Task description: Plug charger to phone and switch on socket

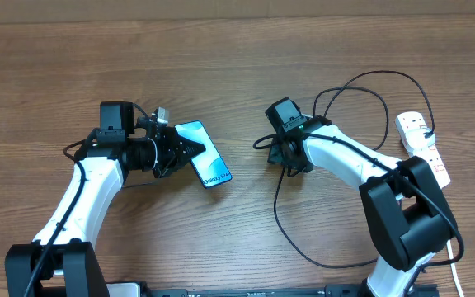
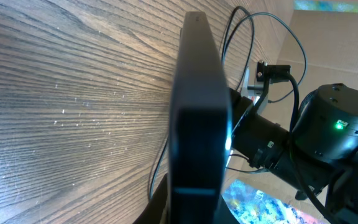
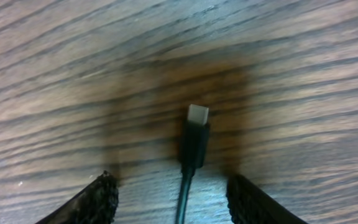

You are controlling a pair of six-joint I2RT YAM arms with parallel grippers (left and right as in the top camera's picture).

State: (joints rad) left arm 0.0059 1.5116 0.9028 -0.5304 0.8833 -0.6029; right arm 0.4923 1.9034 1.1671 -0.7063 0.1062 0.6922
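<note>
A: Where are things?
B: Left gripper [image 1: 185,149] clamps the phone [image 1: 205,155] by its edge. Right of the phone, the charger [image 3: 195,140] tip lies flat between the right gripper's [image 3: 174,190] spread, untouching fingers.
A: Handling?
B: Light, limp cable; probably best pinched on the stiff plug body.

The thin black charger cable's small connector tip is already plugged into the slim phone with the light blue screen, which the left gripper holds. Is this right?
Not plugged in. The right wrist view shows the connector tip lying free on the wooden table between the open fingers of the right gripper. The left gripper does hold the phone.
</note>
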